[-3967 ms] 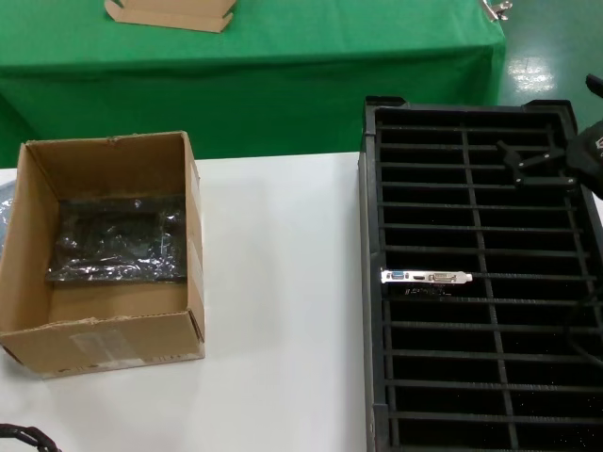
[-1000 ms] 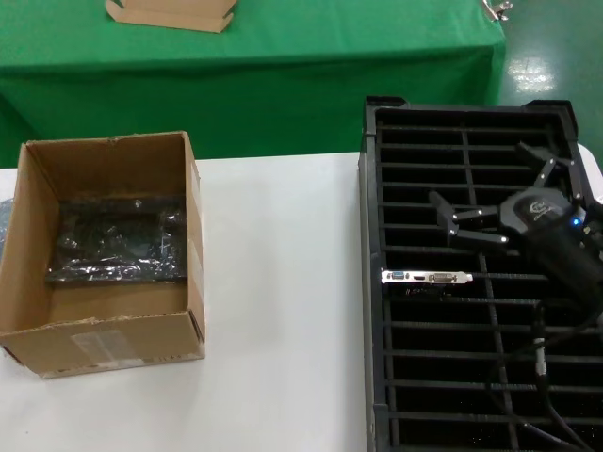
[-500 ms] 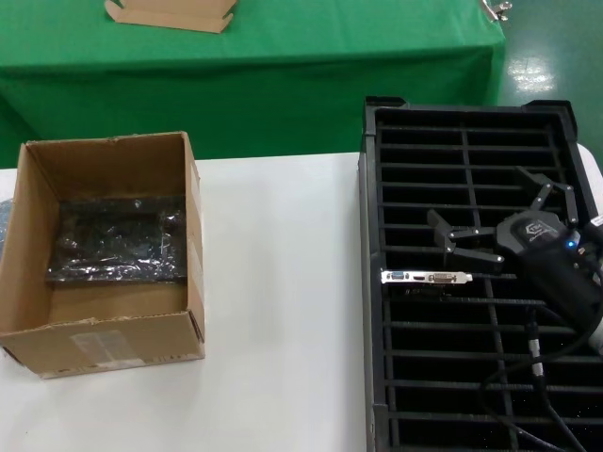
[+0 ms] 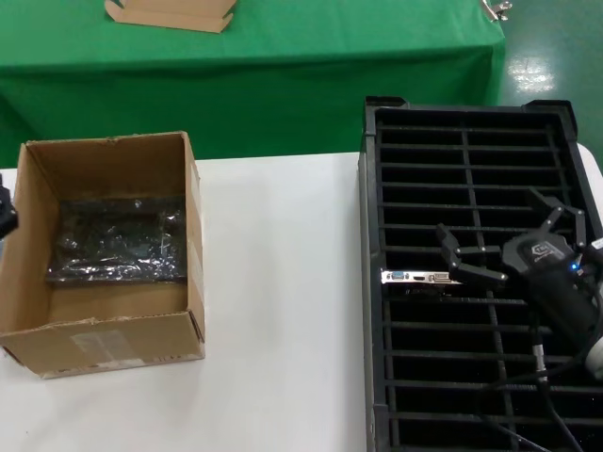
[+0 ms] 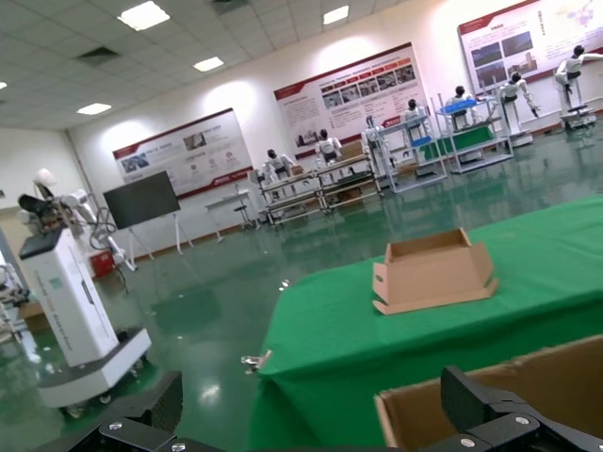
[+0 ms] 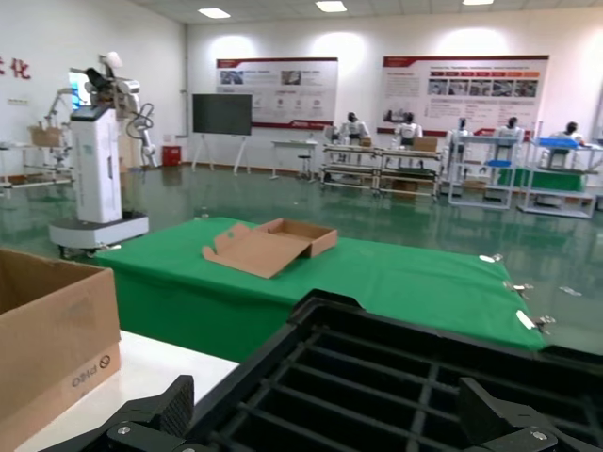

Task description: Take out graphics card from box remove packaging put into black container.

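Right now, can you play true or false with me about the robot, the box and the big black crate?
1. The graphics card stands in a slot of the black container. True.
2. The box is empty. False: a shiny plastic-wrapped dark board lies inside.
3. The right gripper is open above the black container. True.
4. The box sits on the green table. False: it sits on the white table.

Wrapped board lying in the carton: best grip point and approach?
From straight above, a hedged call: the box walls block any side entry. The packaging lies flat on the box's floor, so pinch a raised crinkle near its middle with the left pincer.
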You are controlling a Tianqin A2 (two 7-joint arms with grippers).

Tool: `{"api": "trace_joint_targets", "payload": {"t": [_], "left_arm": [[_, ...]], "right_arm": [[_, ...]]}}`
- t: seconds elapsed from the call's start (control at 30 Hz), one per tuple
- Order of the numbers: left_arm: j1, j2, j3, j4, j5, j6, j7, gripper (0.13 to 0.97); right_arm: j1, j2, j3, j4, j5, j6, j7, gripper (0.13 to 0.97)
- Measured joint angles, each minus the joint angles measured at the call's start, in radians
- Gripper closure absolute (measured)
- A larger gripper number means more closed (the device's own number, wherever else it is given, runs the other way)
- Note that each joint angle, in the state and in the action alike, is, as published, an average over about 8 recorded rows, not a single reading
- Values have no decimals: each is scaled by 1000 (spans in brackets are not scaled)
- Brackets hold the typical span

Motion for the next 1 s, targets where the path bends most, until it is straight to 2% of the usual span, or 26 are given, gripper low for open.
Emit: {"api": "trace_joint_targets", "payload": {"t": [1.0], "left_arm": [[173,25,146,-108,36,-49,-178,132]], "right_arm": [[-178,-50,20,130,-57,223,41,129]]}}
